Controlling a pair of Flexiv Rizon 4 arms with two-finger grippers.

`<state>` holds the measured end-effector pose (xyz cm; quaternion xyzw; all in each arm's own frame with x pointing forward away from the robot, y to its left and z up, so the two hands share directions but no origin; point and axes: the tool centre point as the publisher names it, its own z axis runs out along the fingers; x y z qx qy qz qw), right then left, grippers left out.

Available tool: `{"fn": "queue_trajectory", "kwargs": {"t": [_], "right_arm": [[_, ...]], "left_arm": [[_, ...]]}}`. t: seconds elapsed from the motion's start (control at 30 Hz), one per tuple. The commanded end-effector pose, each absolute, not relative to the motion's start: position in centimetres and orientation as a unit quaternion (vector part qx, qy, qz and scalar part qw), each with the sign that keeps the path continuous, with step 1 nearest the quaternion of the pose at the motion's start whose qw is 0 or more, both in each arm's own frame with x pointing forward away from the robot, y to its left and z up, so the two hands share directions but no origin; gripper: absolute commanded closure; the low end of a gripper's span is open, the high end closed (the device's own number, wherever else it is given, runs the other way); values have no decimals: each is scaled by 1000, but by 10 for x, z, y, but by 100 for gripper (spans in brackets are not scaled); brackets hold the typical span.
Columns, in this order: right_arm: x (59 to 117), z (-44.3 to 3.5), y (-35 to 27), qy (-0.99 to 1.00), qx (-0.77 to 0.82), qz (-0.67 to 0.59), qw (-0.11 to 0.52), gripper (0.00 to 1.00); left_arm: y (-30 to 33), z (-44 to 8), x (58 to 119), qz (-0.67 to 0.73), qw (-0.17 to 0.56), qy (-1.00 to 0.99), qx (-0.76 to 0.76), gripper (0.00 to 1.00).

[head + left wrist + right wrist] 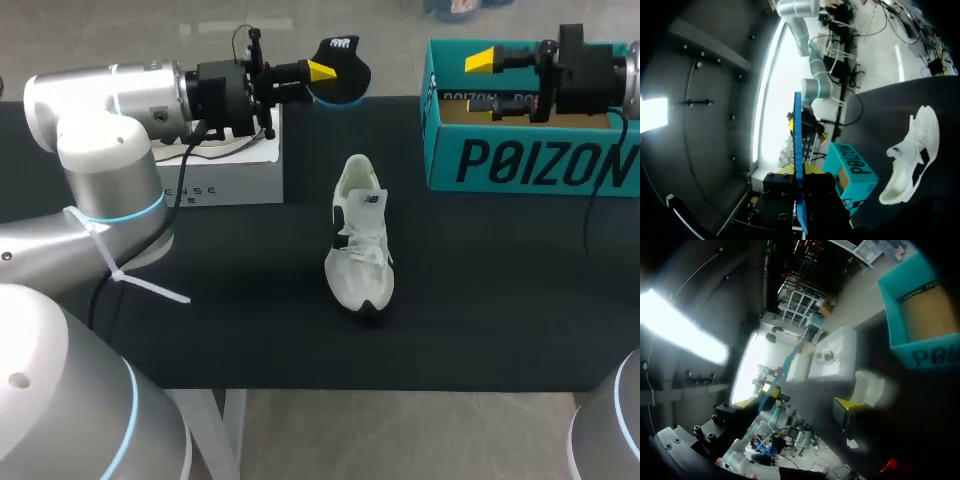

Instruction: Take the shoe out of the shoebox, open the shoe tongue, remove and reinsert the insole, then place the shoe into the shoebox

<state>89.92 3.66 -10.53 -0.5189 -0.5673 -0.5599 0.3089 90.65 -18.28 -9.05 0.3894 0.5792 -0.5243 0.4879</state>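
A white shoe [360, 235] lies on its sole in the middle of the black table [500, 300], toe toward the front edge. My left gripper [322, 72] is raised over the table's back edge, shut on a black insole with a blue underside [340, 62]. In the left wrist view the insole [798, 145] stands edge-on between the left gripper's [799, 171] fingers, with the shoe [912, 155] lying off to one side. The teal shoebox [530, 150] sits at the back right, and my right gripper [485, 82] hovers over it, open and holding nothing. In the right wrist view the right gripper [797, 405] stands wide open beside the shoebox [920, 325].
A white box [230, 165] stands at the back left under my left arm. The shoebox [852, 175] shows ahead of the left gripper. The white box [835, 352] and a blurred shoe [867, 387] lie ahead of the right gripper.
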Motion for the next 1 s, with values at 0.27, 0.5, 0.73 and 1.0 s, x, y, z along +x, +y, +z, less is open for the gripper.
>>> {"fn": "queue_trajectory", "kwargs": {"t": [0.27, 0.5, 0.73, 1.0], "right_arm": [[898, -100, 39, -563, -514, -563, 319, 0], [892, -97, 35, -563, -515, -562, 320, 0], [888, -100, 33, -552, -524, -568, 312, 0], [887, -111, 31, -553, -535, -567, 294, 0]], "left_arm": [[-175, -90, 889, -601, -8, 797, 63, 100], [-173, -87, 899, -633, -124, 762, -56, 100], [-173, -87, 899, -633, -124, 762, -56, 100], [-173, -87, 899, -633, -124, 762, -56, 100]]}}
